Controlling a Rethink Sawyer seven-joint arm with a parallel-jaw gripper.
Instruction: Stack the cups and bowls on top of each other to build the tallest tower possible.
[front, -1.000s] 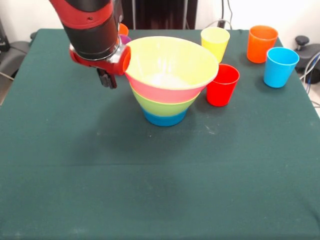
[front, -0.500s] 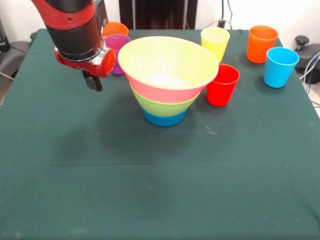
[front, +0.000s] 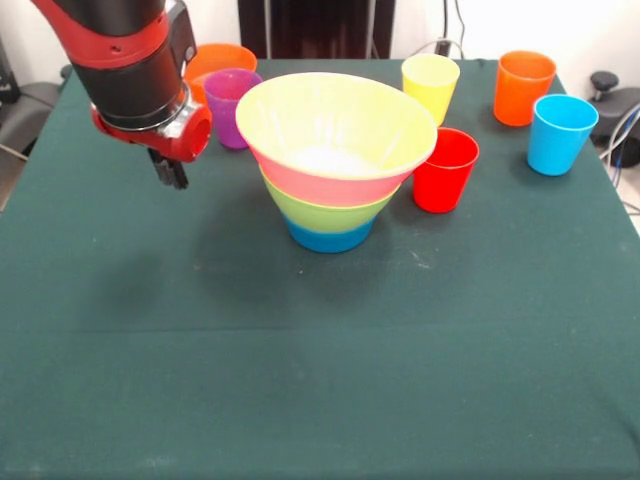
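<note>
The tower (front: 335, 160) stands mid-table: a blue bowl at the base, then green, then pink, with the widest bowl on top looking pale yellow inside. The red cup (front: 445, 170) stands right beside it. The yellow cup (front: 430, 86), the orange cup (front: 523, 86) and the light blue cup (front: 561, 133) stand at the back right. The purple cup (front: 230, 106) stands left of the tower, in front of a small orange bowl (front: 218, 60). My gripper (front: 170, 172) hangs left of the tower and holds nothing that I can see.
The red and black arm (front: 135, 70) comes down at the upper left, close to the purple cup and the orange bowl. The green cloth table (front: 320, 360) stretches to the front edge. Cables and a chair base lie beyond the right edge.
The arm has moved left, away from the tower's rim. The purple cup and the orange bowl behind it now show more.
</note>
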